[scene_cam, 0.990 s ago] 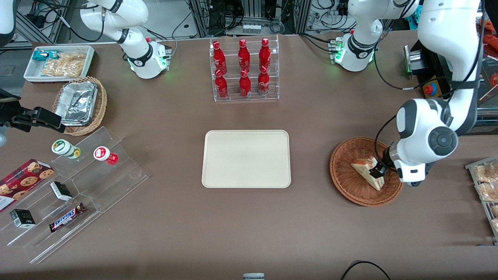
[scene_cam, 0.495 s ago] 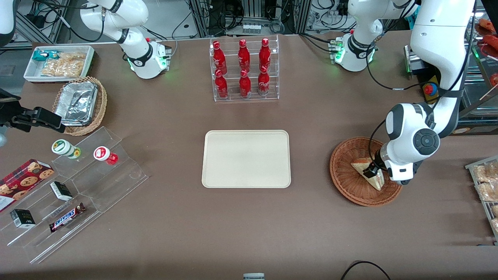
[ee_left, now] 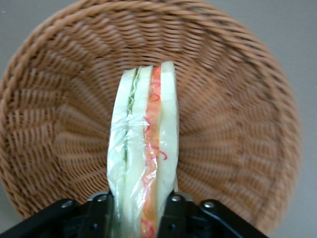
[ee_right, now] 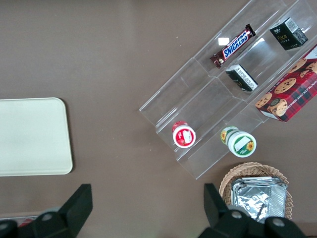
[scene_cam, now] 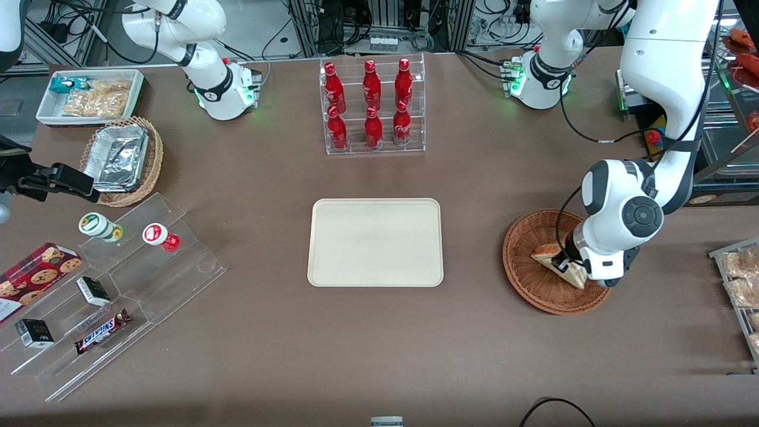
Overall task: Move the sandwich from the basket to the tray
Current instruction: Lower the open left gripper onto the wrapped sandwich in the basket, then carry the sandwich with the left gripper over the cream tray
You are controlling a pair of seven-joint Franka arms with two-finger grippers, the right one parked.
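On the stepped stand [scene_cam: 112, 284], "SNICKERS" bar [scene_cam: 102, 331]; claw [scene_cam: 563, 261] pinches sandwich [scene_cam: 554, 261].

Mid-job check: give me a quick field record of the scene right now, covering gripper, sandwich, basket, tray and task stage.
gripper: left arm's gripper down in the basket, fingers shut on the sandwich's two bread faces
sandwich: wrapped wedge sandwich, gripped edge-on, filling layers facing the wrist camera; over the basket's inside
basket: reddish-brown wicker basket, toward the working arm's end of the table; holds only the sandwich
tray: cream tray, mid-table, nothing on it, nearer the front camera than the bottle rack
stage: grasp made, sandwich not yet carried to the tray
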